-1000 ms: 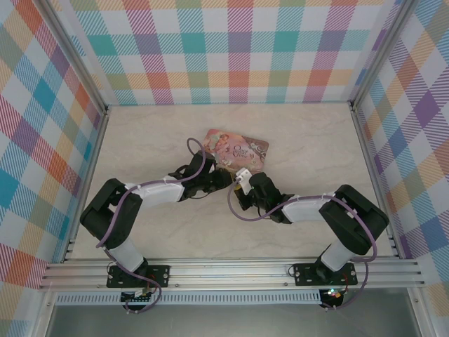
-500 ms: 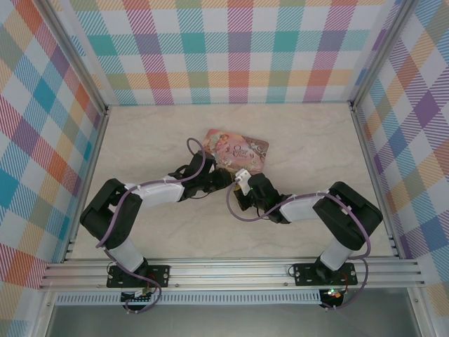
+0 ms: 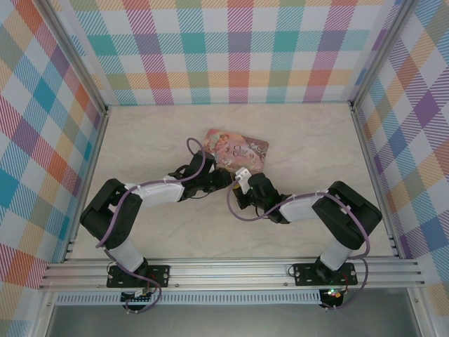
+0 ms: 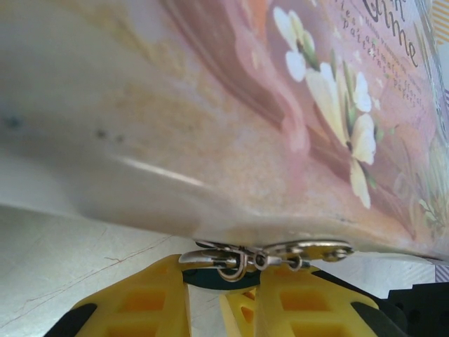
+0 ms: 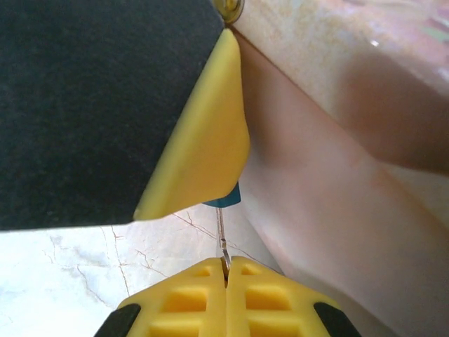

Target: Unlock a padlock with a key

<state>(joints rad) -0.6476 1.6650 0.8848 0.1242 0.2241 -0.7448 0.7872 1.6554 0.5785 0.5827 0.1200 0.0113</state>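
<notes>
The padlock (image 5: 226, 196), a sliver of blue, sits clamped in the left gripper (image 4: 220, 279) at the tin's (image 4: 210, 105) 6 o'clock edge. From its 6 o'clock the key (image 5: 221, 235) points up, pinched by the right gripper (image 5: 226, 272).

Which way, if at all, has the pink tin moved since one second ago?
No: the pink tin keeps its place and angle.

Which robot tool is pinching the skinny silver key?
The right tool: its yellow fingers are shut on the thin key. The left tool grips the blue padlock instead.
</notes>
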